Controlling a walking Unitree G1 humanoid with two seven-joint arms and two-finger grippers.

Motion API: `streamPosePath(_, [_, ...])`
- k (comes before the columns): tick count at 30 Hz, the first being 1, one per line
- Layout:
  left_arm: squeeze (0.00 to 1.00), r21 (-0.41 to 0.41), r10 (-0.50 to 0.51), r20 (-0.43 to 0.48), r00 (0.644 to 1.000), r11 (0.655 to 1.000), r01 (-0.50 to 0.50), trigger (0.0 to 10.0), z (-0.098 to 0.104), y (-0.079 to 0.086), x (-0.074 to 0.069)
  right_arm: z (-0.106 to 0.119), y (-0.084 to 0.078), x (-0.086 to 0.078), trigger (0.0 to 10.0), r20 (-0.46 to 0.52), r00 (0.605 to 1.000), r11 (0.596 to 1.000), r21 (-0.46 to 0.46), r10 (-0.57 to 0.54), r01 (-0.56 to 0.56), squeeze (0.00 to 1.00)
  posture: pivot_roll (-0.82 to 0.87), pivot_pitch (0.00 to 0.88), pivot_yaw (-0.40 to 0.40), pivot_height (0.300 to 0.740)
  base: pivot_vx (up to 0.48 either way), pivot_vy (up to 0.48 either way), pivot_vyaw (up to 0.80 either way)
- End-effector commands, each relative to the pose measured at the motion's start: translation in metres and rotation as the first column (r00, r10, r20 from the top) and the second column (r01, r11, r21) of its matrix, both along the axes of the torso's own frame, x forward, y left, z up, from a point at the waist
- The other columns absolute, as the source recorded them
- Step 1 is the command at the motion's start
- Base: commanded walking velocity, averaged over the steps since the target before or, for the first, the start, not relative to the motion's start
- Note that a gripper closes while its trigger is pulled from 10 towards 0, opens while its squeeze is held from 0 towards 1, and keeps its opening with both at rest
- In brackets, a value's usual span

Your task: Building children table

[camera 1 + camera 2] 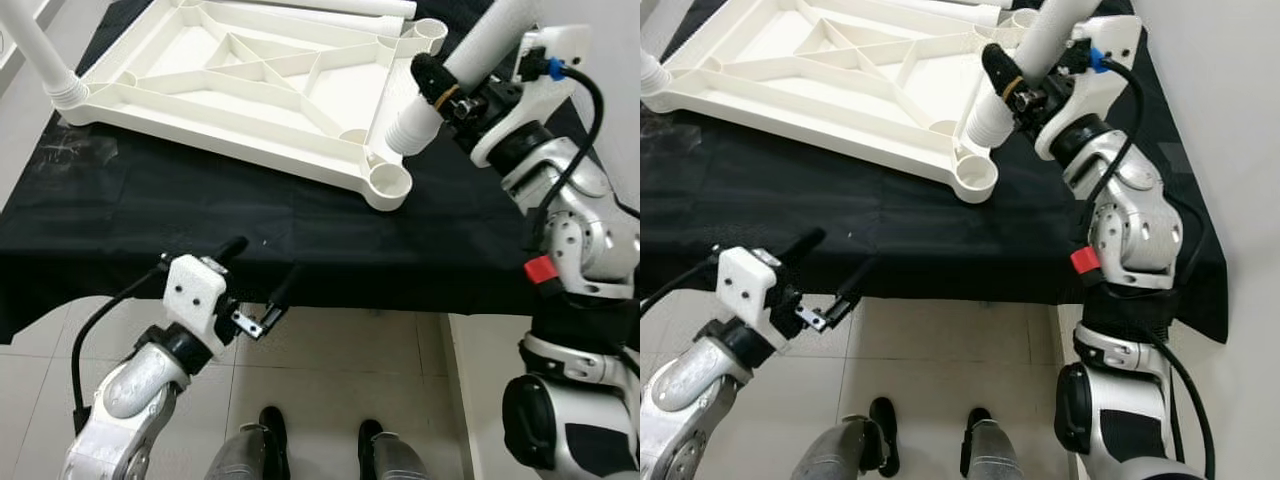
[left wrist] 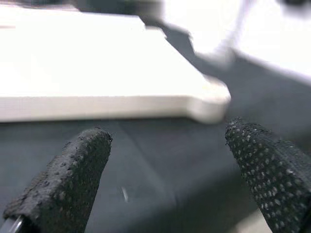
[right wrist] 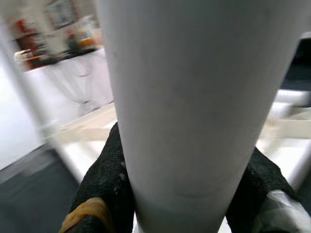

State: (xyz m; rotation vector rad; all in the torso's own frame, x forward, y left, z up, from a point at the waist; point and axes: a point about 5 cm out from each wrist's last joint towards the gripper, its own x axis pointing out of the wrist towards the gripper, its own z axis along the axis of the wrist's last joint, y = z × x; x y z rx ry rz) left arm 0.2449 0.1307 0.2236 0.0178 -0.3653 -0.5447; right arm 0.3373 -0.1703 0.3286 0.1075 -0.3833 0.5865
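A white plastic tabletop (image 1: pixel 250 80) lies upside down on the black-covered table (image 1: pixel 200 220), ribs up, with round leg sockets at its corners. One white leg (image 1: pixel 45 55) stands in the near-left socket. My right gripper (image 1: pixel 447 92) is shut on another white table leg (image 1: pixel 470 70), held tilted with its threaded end just above and beside the near-right socket (image 1: pixel 390 180). In the right wrist view the leg (image 3: pixel 194 107) sits between the black fingers (image 3: pixel 104 179). My left gripper (image 1: pixel 262 282) stands open at the table's front edge, holding nothing.
The black cloth (image 1: pixel 330 250) hangs over the front edge of the table. Tiled floor (image 1: pixel 330 370) lies below, with a person's two feet (image 1: pixel 270 430) on it. A white wall (image 1: pixel 1230 120) stands close on the right.
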Motion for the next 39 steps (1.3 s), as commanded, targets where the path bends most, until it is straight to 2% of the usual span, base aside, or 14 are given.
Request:
streamPosePath(1, [0.0,-0.052,0.016,-0.082,0.997,0.998,-0.02,10.0,-0.01,0.002,0.002,-0.011,0.005,-0.005,10.0,-0.024,0.998,0.998,-0.015,0.062,-0.062,0.0,-0.01,0.206,-0.032,0.74,0.0,0.0,0.0])
streamPosePath(3, [0.0,-0.059,0.026,-0.116,0.993,0.998,-0.033,10.0,-0.013,0.0,0.005,-0.033,0.013,-0.013,10.0,-0.075,0.992,0.993,-0.038,0.104,-0.107,0.0,-0.01,0.168,-0.042,0.74,0.0,0.0,0.0])
streamPosePath(5, [0.0,-0.056,0.027,-0.135,0.991,0.998,-0.035,10.0,-0.015,0.0,0.006,-0.04,0.015,-0.016,10.0,-0.092,0.989,0.991,-0.046,0.118,-0.123,0.0,-0.01,0.168,-0.042,0.74,0.0,0.0,0.0])
streamPosePath(7, [0.0,-0.121,-0.003,-0.136,0.991,0.993,-0.014,10.0,-0.019,-0.001,0.005,-0.064,0.023,-0.024,10.0,-0.153,0.975,0.986,-0.007,0.164,-0.167,0.0,-0.01,0.107,-0.051,0.74,0.24,0.0,0.0])
streamPosePath(12, [0.0,-0.111,0.019,-0.166,0.986,0.993,-0.038,10.0,-0.027,-0.002,0.005,-0.079,0.029,-0.031,10.0,-0.18,0.966,0.981,-0.011,0.186,-0.191,0.0,0.0,0.082,-0.054,0.74,0.48,0.0,0.0])
streamPosePath(16, [0.0,-0.151,0.015,-0.214,0.977,0.987,-0.048,10.0,-0.037,-0.003,0.006,-0.094,0.03,-0.034,10.0,-0.225,0.952,0.977,0.016,0.209,-0.211,0.0,0.0,0.034,-0.064,0.74,0.36,0.0,0.0])
streamPosePath(18, [0.0,-0.136,-0.003,-0.241,0.97,0.99,-0.031,10.0,-0.044,-0.006,0.004,-0.105,0.032,-0.037,10.0,-0.256,0.943,0.975,-0.007,0.213,-0.222,0.0,0.0,0.016,-0.061,0.74,0.0,0.0,0.0])
streamPosePath(22, [0.0,-0.101,-0.016,-0.25,0.968,0.995,-0.01,10.0,-0.05,-0.01,0.003,-0.112,0.034,-0.04,10.0,-0.276,0.934,0.971,-0.007,0.227,-0.238,0.0,-0.01,0.011,-0.059,0.74,0.0,0.0,0.0])
streamPosePath(24, [0.0,-0.111,-0.029,-0.264,0.964,0.994,-0.001,10.0,-0.055,-0.012,0.004,-0.118,0.039,-0.046,10.0,-0.285,0.924,0.959,-0.045,0.257,-0.28,0.0,-0.01,0.0,-0.054,0.74,0.0,0.0,0.0])
streamPosePath(28, [0.0,-0.065,-0.05,-0.247,0.968,0.997,0.035,10.0,-0.055,-0.014,0.006,-0.125,0.043,-0.047,10.0,-0.3,0.916,0.943,-0.115,0.267,-0.313,0.0,-0.02,0.0,-0.046,0.74,0.0,0.0,0.0])
streamPosePath(32, [0.0,-0.06,-0.074,-0.217,0.973,0.996,0.062,10.0,-0.047,-0.014,0.009,-0.125,0.043,-0.046,10.0,-0.292,0.917,0.936,-0.139,0.273,-0.323,0.0,-0.03,0.0,-0.037,0.74,0.0,0.0,0.0])
streamPosePath(33, [0.0,-0.044,-0.117,-0.167,0.979,0.993,0.111,10.0,-0.033,-0.015,0.012,-0.12,0.042,-0.048,10.0,-0.272,0.912,0.92,-0.158,0.308,-0.358,0.0,-0.03,0.0,-0.032,0.74,0.0,0.0,0.0])
streamPosePath(38, [0.0,-0.039,-0.203,-0.08,0.976,0.979,0.2,10.0,-0.008,-0.019,0.014,-0.117,0.043,-0.051,10.0,-0.251,0.899,0.882,-0.222,0.36,-0.415,0.0,-0.03,0.0,-0.029,0.74,0.0,0.0,0.0])
streamPosePath(39, [0.0,-0.034,-0.264,-0.034,0.964,0.964,0.263,10.0,0.008,-0.022,0.015,-0.118,0.044,-0.052,10.0,-0.248,0.896,0.867,-0.257,0.368,-0.426,0.0,-0.03,0.0,-0.027,0.74,0.0,0.0,0.0])
